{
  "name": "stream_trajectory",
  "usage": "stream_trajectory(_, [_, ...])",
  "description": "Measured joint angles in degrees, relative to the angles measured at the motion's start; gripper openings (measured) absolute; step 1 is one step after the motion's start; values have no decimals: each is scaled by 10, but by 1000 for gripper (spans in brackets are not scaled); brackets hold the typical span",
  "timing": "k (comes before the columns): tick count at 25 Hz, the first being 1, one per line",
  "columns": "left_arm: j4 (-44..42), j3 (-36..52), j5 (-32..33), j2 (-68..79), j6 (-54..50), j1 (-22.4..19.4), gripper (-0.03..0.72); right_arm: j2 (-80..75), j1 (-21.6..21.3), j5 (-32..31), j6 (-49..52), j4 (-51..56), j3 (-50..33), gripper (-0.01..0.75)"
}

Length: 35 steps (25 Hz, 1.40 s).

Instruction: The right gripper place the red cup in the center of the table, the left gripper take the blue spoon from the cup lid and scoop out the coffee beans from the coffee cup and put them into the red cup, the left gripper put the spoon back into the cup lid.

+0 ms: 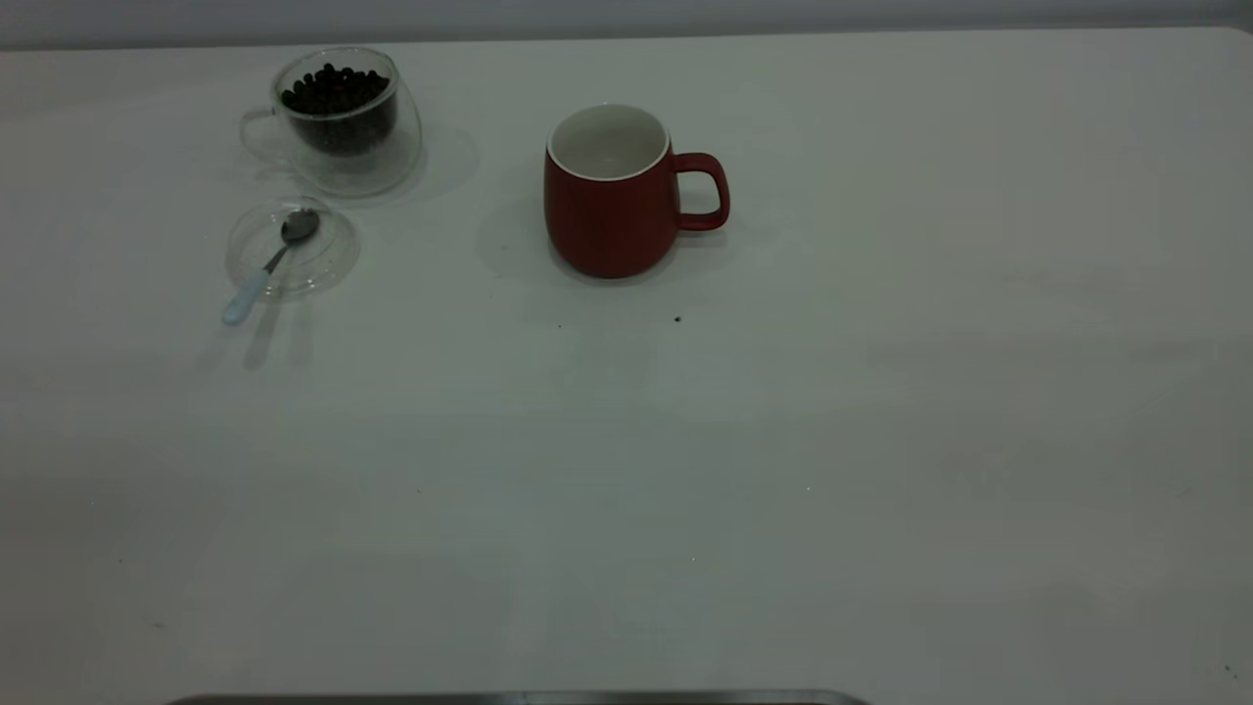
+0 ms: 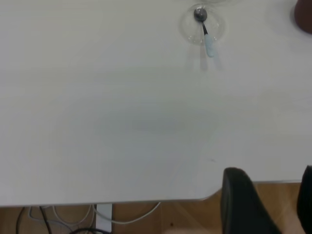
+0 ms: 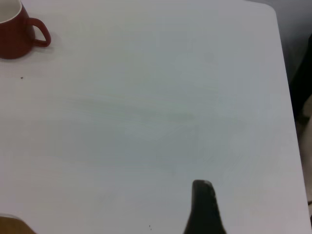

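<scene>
Hanging at the table [image 1: 685, 490] edge, well apart from the spoon [image 1: 269, 264]: left gripper [image 2: 271, 171], partly open, holding nothing. Hanging over the table: right gripper [image 3: 204, 204], open or closed impossible to tell, holding nothing. Standing upright near centre: red cup [image 1: 607, 211], handle pointing to 3 o'clock. Sitting at its 10 o'clock: glass cup [image 1: 343, 122] holding beans [image 1: 335, 93]. Lying at that cup's 6 o'clock: lid [image 1: 333, 257] bearing the spoon, handle pointing to 7 o'clock.

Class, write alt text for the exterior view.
An upright red cup stands on a white table. Left of it, a coffee cup holds coffee beans; nearer, a blue spoon rests in a cup lid.
</scene>
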State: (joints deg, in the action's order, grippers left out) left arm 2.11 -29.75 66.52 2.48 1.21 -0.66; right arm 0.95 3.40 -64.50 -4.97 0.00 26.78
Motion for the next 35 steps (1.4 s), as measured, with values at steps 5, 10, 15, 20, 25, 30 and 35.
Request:
stream_trajectory(5, [0,0,0,0,-1,1,342,0,0,0,0,0,0,582])
stream_trajectory(10, [0,2,-3,0,1,1,342,0,0,0,-1,0,0,582])
stream_trajectory(15, [-1,14,-21,0,10,1,342,0,0,0,-1,0,0,582])
stream_trajectory(20, [8,19,-14,-31,8,1,342,0,0,0,0,0,0,582])
stream_trajectory(25, [10,19,-10,-36,8,-9,342,0,0,0,0,0,0,582])
stream_trajectory(30, [10,19,-10,-36,8,-14,342,0,0,0,0,0,0,582])
stream_trajectory(35, [10,19,-10,-36,7,-14,342,0,0,0,0,0,0,582])
